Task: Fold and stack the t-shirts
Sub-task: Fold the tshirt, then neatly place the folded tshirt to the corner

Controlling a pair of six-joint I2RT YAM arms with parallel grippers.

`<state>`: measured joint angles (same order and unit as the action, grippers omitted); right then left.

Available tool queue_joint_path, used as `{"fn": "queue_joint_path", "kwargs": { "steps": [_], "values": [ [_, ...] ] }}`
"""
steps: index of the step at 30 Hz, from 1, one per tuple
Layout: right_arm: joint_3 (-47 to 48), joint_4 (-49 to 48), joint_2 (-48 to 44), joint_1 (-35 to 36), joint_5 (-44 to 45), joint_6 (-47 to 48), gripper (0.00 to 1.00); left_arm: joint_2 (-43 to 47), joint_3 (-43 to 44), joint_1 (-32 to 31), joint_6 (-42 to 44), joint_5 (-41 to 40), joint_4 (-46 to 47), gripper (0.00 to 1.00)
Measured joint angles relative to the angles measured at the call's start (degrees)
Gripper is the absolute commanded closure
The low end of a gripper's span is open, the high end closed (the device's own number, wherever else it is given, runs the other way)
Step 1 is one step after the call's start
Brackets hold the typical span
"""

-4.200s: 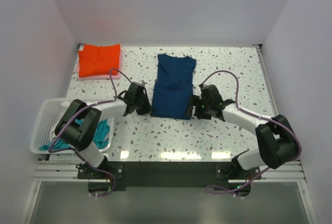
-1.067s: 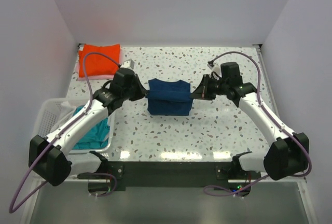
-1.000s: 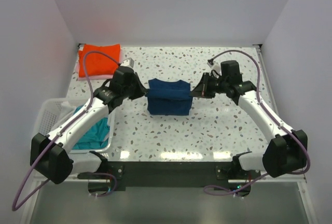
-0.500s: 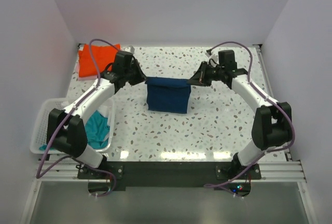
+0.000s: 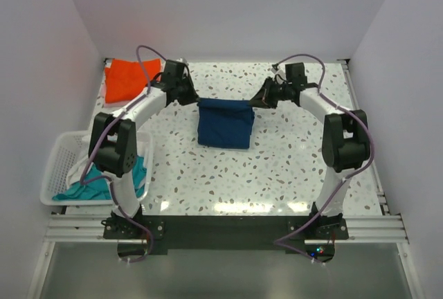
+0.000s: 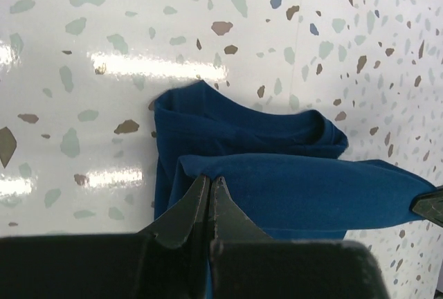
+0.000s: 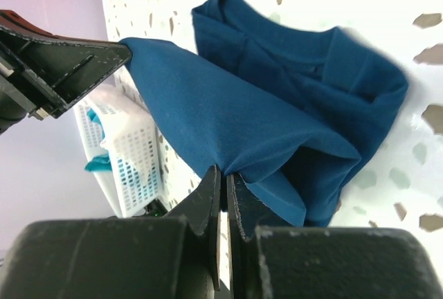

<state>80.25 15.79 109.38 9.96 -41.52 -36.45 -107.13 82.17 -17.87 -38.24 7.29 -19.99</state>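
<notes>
Mid-fold on navy cloth t-shirt (image 5: 223, 124), centre of speckled white desk (image 5: 291, 153). Left gripper (image 5: 196, 100) is pinched tight on the left corner of its raised far edge, and right gripper (image 5: 255, 102) is pinched on the right corner. The edge is held taut between them, with the lower layer and collar lying on the desk underneath. Likely step: final half-fold. Next move calls for releasing both corners together from above the desk, letting the edge drop. Folded orange-red cloth tee (image 5: 128, 79) sits far-left, probably the stack spot. Teal tee (image 5: 137, 173) is in white slatted plastic basket (image 5: 59, 167).
</notes>
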Motion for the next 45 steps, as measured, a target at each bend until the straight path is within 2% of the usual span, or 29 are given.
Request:
{"fn": "queue_joint_path", "kwargs": {
  "steps": [4,5,6,9,10,11,12,19,25,30,37,45],
  "values": [
    [2.3,-0.3,4.3,-0.3,0.1,-0.3,1.00,-5.0,3.7,0.5,0.3,0.3,-0.5,1.00],
    [2.9,-0.4,5.3,-0.4,0.2,-0.4,0.97,-6.1,4.5,0.6,0.4,0.4,-0.5,0.93],
    [3.5,-0.4,6.3,-0.4,0.3,-0.5,0.95,-7.2,5.2,0.6,0.5,0.5,-0.6,0.90],
    [6.2,-0.3,9.4,-0.7,0.6,-0.7,0.87,-9.8,7.3,0.7,1.2,0.7,-1.1,0.44],
    [7.0,-0.2,10.2,-0.8,0.7,-0.8,0.64,-10.5,8.0,0.7,1.5,0.7,-1.2,0.29],
    [8.0,-0.2,11.1,-0.9,0.7,-1.3,0.36,-10.9,8.4,0.7,1.5,0.7,-1.4,0.01],
    [8.9,0.0,11.6,-1.0,0.9,-1.4,0.01,-11.1,8.7,0.8,1.8,0.7,-1.4,0.00],
    [13.5,2.1,11.5,-1.4,1.8,0.5,0.01,-9.6,9.6,1.0,1.9,1.0,-1.4,0.00],
    [6.2,1.7,2.5,-1.0,2.8,1.0,0.01,-2.6,6.1,0.6,1.8,3.3,1.5,0.00],
    [0.7,-0.1,-2.0,1.9,3.3,1.0,0.01,-2.3,5.9,-0.9,1.3,5.9,4.3,0.00],
    [-0.2,-1.2,0.9,7.1,3.8,1.1,0.01,-8.0,5.9,-3.6,0.7,7.9,6.1,0.00],
    [0.8,-0.3,8.4,6.6,6.5,2.3,0.01,-15.0,5.9,-3.4,0.7,7.9,5.9,0.00]
  ]
}}
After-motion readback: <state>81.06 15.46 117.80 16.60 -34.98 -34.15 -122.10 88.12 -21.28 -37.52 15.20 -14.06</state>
